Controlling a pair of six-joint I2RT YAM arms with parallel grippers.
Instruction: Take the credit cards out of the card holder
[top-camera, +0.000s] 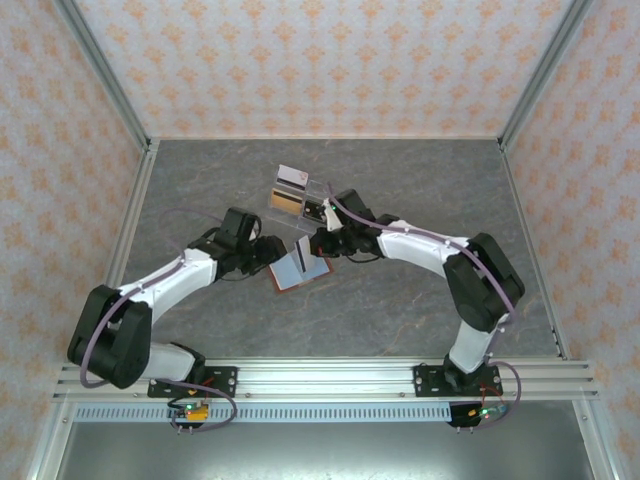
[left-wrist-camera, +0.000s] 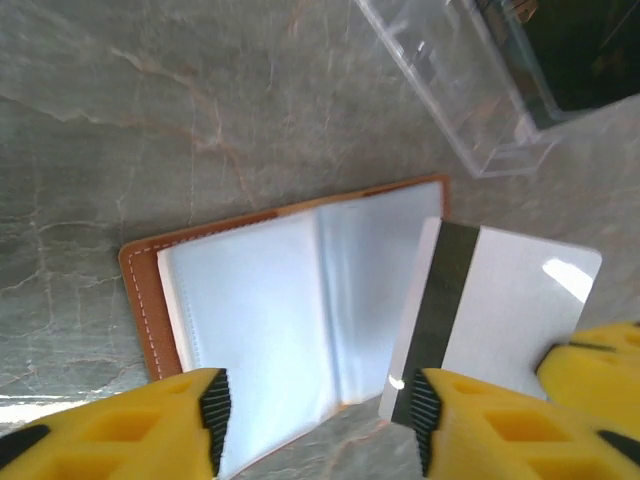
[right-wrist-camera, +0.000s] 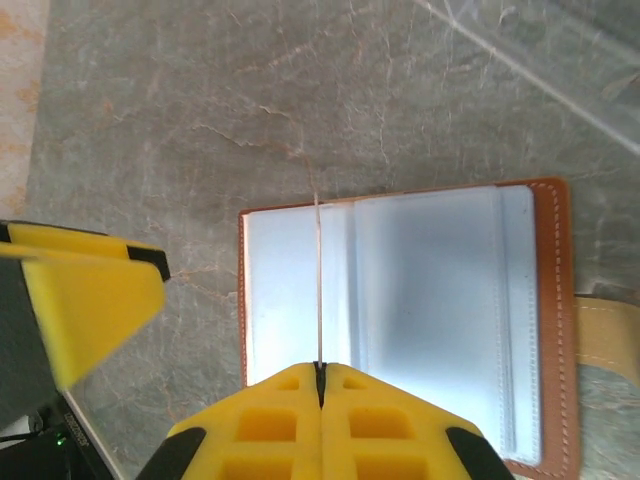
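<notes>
The card holder (top-camera: 292, 278) lies open on the table between the two arms, brown leather outside with pale blue-grey lining (left-wrist-camera: 270, 300). My right gripper (right-wrist-camera: 320, 368) is shut on a grey credit card (right-wrist-camera: 318, 280), seen edge-on and standing upright over the holder's (right-wrist-camera: 430, 320) left half. In the left wrist view the same card (left-wrist-camera: 500, 310) shows a dark magnetic stripe and hangs clear of the pockets. My left gripper (left-wrist-camera: 318, 415) is open just above the holder's near edge, the card's corner beside its right pad. From above, the left gripper (top-camera: 272, 252) and right gripper (top-camera: 318, 245) face each other across the holder.
A clear acrylic tray (top-camera: 312, 192) stands just behind the holder, with three cards in its compartments. Its corner (left-wrist-camera: 450, 90) is close behind the held card. Metal frame rails border the grey marble table on all sides.
</notes>
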